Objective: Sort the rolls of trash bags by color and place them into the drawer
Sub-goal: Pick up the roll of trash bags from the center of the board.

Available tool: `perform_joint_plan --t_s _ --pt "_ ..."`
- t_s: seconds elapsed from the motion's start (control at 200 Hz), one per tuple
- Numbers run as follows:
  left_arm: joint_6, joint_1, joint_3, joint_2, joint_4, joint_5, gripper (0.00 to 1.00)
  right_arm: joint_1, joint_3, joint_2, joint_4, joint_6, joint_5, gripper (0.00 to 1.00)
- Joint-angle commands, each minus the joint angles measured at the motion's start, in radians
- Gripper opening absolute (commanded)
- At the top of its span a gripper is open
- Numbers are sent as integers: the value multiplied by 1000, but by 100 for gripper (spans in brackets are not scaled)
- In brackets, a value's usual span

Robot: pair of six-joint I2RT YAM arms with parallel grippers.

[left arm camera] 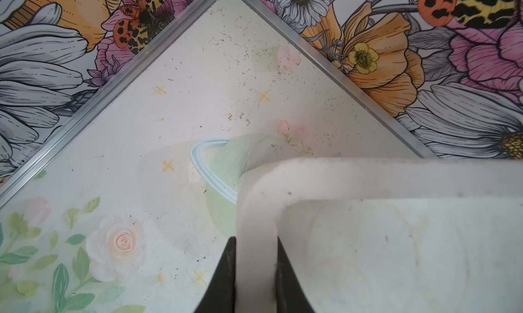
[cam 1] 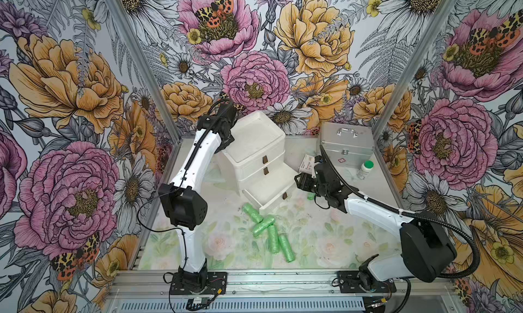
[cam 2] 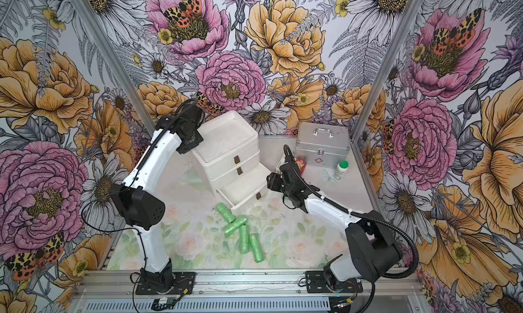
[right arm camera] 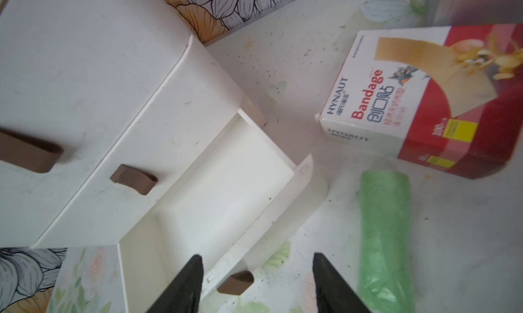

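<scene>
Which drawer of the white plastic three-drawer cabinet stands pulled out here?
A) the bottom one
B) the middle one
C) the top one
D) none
A: in both top views the bottom drawer juts out of the white plastic cabinet, while the upper two drawers sit flush.

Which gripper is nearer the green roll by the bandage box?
Right. The right gripper hangs open beside the green roll; the left gripper clamps the drawer unit's top rim, farther off.
</scene>
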Motion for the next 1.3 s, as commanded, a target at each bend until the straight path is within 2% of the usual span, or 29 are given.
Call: perform_joint_plan --t_s 0.0,0.741,0.991,1.086,1.296 --pt "-41 -19 -40 60 -111 152 0 -31 29 67 -177 -64 36 63" --pt "-38 -15 -38 68 -111 155 0 -129 140 290 -199 -139 48 63" --pt "-36 -14 -39 70 -111 156 0 -139 179 349 -199 -147 34 59" --pt "-36 -15 -38 70 -111 157 0 -139 185 355 -199 -152 33 53" --pt "-36 -14 -37 80 -111 161 0 -140 162 326 -197 -147 22 30"
